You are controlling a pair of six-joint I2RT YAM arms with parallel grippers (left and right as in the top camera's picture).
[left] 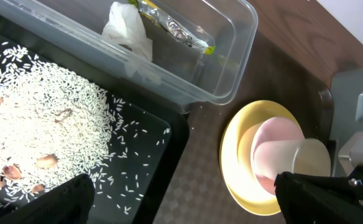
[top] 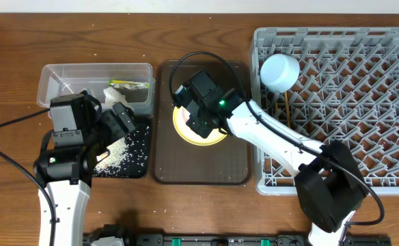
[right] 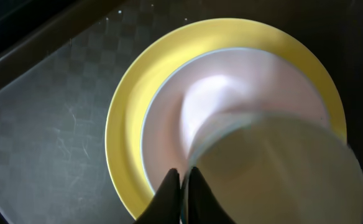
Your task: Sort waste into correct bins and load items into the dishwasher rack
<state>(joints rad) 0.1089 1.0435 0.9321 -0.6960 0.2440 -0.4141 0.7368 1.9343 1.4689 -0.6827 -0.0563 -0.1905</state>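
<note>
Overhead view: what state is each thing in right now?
Clear tub: holds tissue and wrapper.
Black tray: strewn with rice.
Light blue bowl: upside down in dishwasher rack.
White cup: tilted over yellow plate.
Right gripper: jaws shut on white cup.
Left gripper: jaws open, empty.

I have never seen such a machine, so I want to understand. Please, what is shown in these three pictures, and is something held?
These are two robot arms at a table, each ending in a two-finger claw. One picture looks down from above; the other two come from wrist cameras. The left claw is open above a black tray of rice. Beside it, a clear tub holds a tissue and a wrapper. The right claw seems to pinch the rim of a white cup over a yellow plate on a brown tray. A blue bowl lies upside down in the grey rack.
</note>
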